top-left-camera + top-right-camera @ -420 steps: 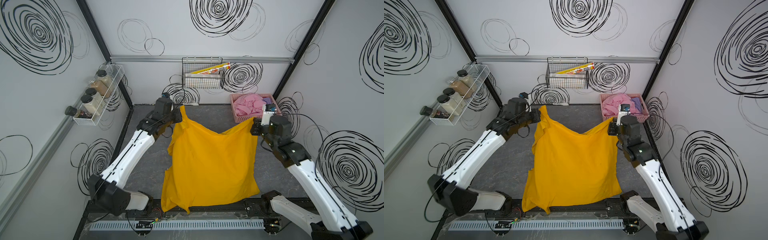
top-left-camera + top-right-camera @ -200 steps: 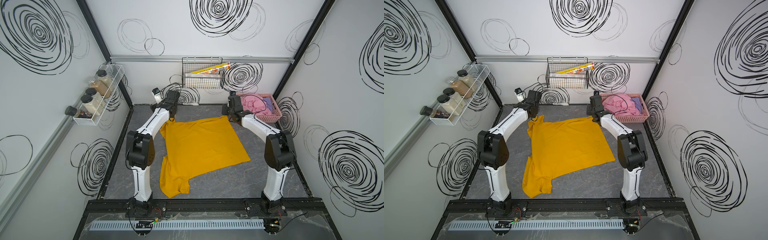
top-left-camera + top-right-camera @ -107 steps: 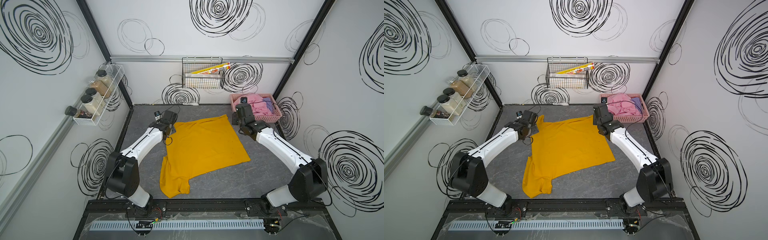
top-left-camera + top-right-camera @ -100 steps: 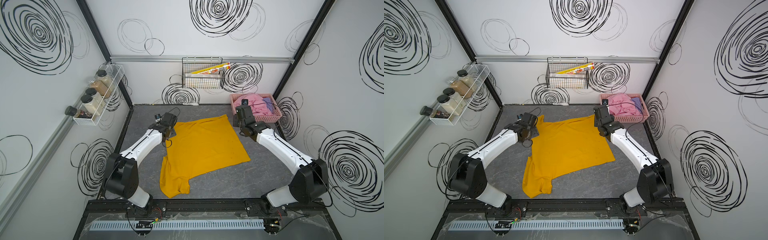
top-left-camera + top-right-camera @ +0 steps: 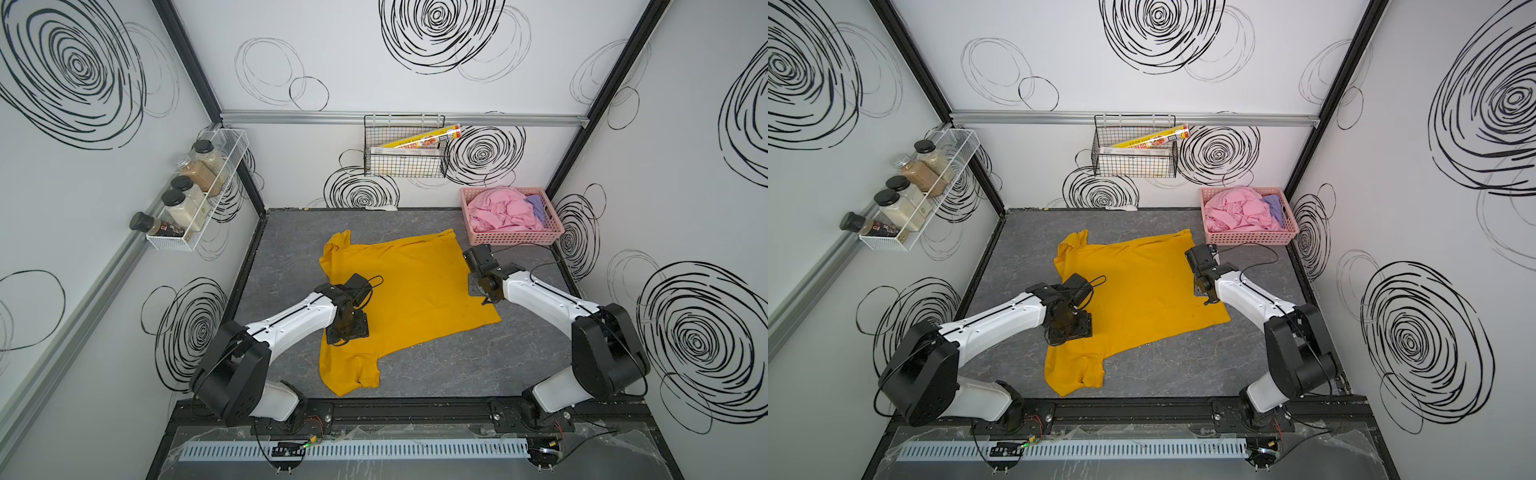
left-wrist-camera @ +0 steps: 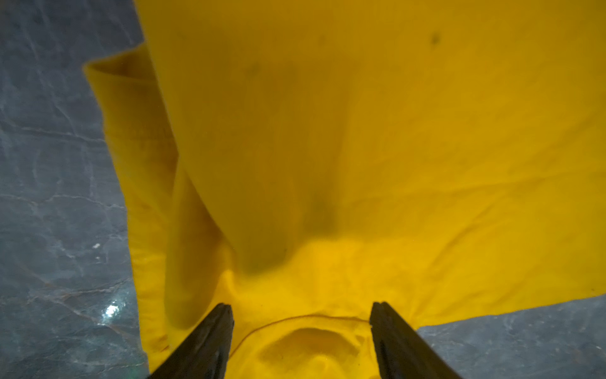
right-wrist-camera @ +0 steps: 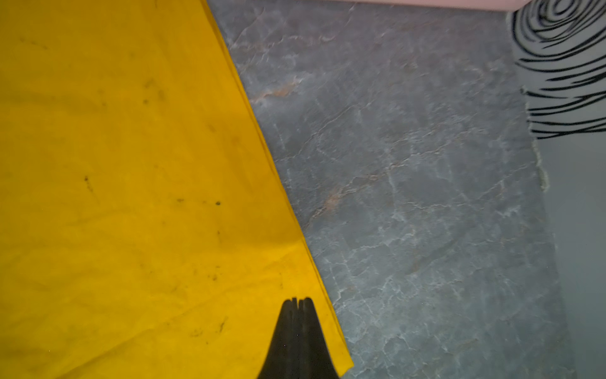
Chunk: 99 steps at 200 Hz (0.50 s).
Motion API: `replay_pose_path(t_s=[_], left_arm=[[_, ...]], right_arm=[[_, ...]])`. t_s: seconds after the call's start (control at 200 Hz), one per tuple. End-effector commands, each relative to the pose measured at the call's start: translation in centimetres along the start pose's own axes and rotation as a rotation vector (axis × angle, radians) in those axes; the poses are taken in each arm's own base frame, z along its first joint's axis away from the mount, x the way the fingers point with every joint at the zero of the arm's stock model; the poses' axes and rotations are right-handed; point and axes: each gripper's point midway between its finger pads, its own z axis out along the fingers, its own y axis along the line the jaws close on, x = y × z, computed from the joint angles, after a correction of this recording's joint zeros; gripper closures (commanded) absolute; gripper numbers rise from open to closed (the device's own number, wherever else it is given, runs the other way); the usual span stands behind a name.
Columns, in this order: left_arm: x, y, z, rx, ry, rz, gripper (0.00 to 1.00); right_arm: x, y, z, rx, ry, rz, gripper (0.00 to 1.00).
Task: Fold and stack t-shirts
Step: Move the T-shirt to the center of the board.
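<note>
Mustard-yellow t-shirt (image 5: 415, 286) (image 5: 1142, 295): spread mostly flat across the middle of the table, unfolded; one sleeve puckers at the far left corner, and the near left part is rumpled and doubled over itself.
Table (image 5: 440, 365): grey marbled surface; bears the yellow shirt and the basket.
Left gripper (image 6: 300, 306): poised over the shirt's left side in both top views; its two dark fingers (image 6: 219, 331) stand spread wide apart, straddling a curved seam and a small hump of yellow cloth. Contact with the cloth cannot be told.
Right gripper (image 7: 297, 300): at the shirt's right edge; fingers pressed together, tips over the cloth just inside its straight edge. Whether any cloth is caught between them cannot be told.
Pink basket (image 5: 515, 239) (image 5: 1246, 237): perforated plastic, far right corner of the table, apart from the yellow shirt.
Light pink t-shirt (image 5: 498, 212): crumpled, fills most of the basket.
Lavender t-shirt (image 5: 538, 208): bunched at the basket's right end, beside the pink one.
Wire basket (image 5: 405, 164): hung on the back wall, holding long boxes.
Jar rack (image 5: 195, 195): on the left wall, holding lidded jars.
</note>
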Motion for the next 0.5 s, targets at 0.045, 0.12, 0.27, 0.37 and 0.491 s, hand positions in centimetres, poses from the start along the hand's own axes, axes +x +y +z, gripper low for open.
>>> replay_pose_path(t_s=[0.045,0.12,0.27,0.37,0.491], left_arm=[[0.0,0.1,2.0,-0.028,0.022,-0.036,0.27],[-0.2,0.5,2.9,-0.067,0.026,-0.055,0.27],[-1.4,1.1,4.7,-0.097,0.039,-0.099,0.27],[-3.2,1.6,5.6,-0.122,0.046,-0.124,0.28],[-6.4,2.3,5.7,-0.153,0.024,-0.147,0.28]], right_arm=[[1.7,2.6,1.7,-0.098,0.089,0.008,1.00],[2.3,3.1,2.3,-0.111,0.119,0.005,1.00],[3.0,3.7,3.2,-0.126,0.148,-0.001,1.00],[3.8,4.0,4.0,-0.126,0.177,-0.012,1.00],[4.0,4.3,4.5,-0.125,0.193,-0.020,1.00]])
